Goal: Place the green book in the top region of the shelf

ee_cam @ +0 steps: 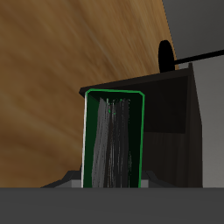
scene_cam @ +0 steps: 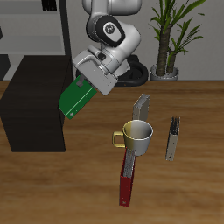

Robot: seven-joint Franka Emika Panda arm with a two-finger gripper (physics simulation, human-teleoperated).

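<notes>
Gripper (scene_cam: 87,86) holding one green book (scene_cam: 75,96) in the air, fingers closed on its upper end; a finger showing against the book in the exterior view and both fingers at the book's sides at the bottom of the wrist view. Book hanging tilted, lower end pointing down and away from the hand toward the shelf (scene_cam: 33,109). Book hovering just beside the shelf's near upper edge, not resting on anything; touching or not, cannot tell. In the wrist view, green book (ee_cam: 112,140) filling the middle, pale page edges showing between green covers, shelf (ee_cam: 171,114) sitting right behind it.

Counting things on the table (scene_cam: 184,184):
- One shelf, black, box-like, just below and beside the hand.
- One mug (scene_cam: 136,136), whitish with a yellow handle, well below the hand, toward the table's front.
- One red book (scene_cam: 128,179), standing upright past the mug, farthest from the hand.
- Two grey books: grey book by the mug (scene_cam: 142,108) standing upright just behind the mug; second grey book (scene_cam: 174,138) standing apart, farther out from the hand.
- One potted plant (scene_cam: 168,35) standing behind, level with the arm.
- One tall pale grey rack (scene_cam: 39,26) standing behind the shelf.
</notes>
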